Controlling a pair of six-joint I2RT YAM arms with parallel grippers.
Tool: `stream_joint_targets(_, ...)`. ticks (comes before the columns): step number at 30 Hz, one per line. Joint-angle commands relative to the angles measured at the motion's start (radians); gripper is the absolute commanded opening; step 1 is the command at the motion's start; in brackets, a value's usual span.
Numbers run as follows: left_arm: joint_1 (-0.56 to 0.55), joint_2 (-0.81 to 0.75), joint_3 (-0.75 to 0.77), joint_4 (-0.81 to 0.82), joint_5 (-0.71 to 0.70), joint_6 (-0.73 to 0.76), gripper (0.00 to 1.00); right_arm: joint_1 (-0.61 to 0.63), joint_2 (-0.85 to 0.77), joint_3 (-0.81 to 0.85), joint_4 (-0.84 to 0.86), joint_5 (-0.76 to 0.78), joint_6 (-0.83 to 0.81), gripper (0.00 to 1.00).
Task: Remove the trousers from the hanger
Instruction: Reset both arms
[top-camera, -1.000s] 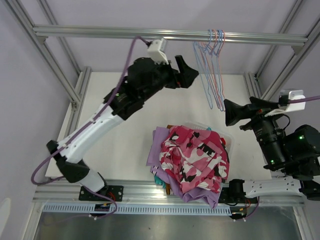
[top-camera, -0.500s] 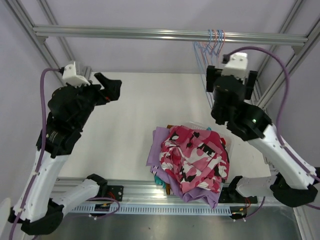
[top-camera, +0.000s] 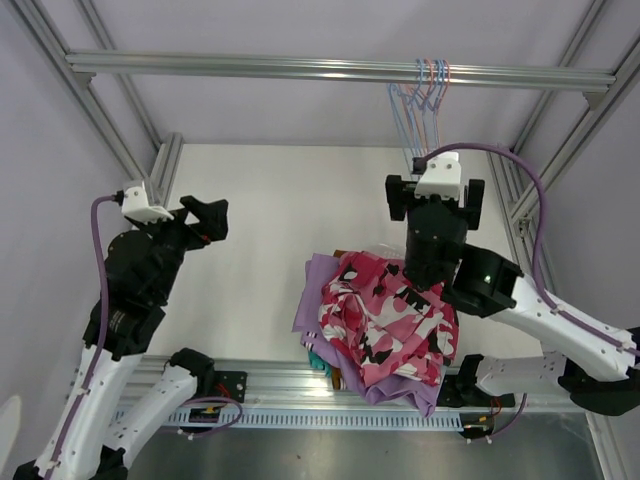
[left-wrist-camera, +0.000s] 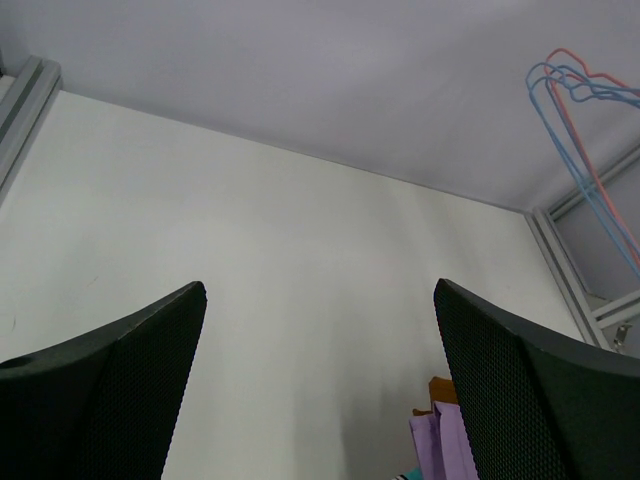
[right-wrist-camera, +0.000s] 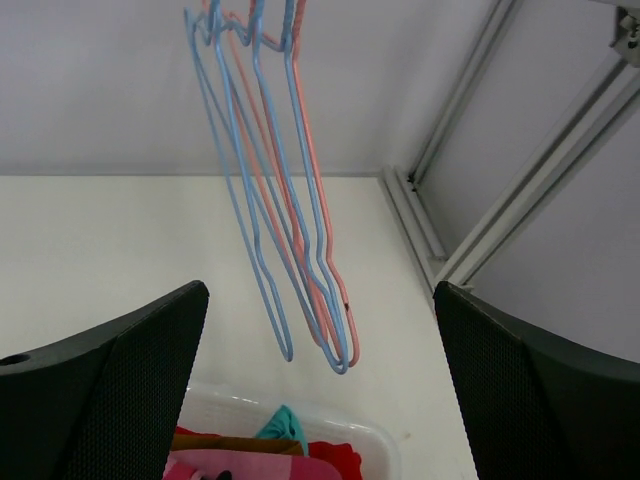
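Cloth trousers: five, heaped | left gripper, right gripper: fingers spread, empty | hangers bare

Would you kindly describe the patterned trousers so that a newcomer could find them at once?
On the white table, near its front edge, stands an overfilled clear tub. The camouflage trousers lie on top: the only printed piece, pink, white and black, over the plain lilac garment and teal garment.
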Motion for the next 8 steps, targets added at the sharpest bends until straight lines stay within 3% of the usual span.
stream_joint_targets(1,0.055,-0.015,-0.018,0.063,0.062,-0.013,0.99,0.024,0.051,-0.051,0.232,0.153,-0.177,0.99)
stream_joint_targets(8,0.121,-0.020,-0.029,0.066,0.058,-0.023,0.99,0.011,0.107,-0.053,0.249,0.104,-0.173,0.99)
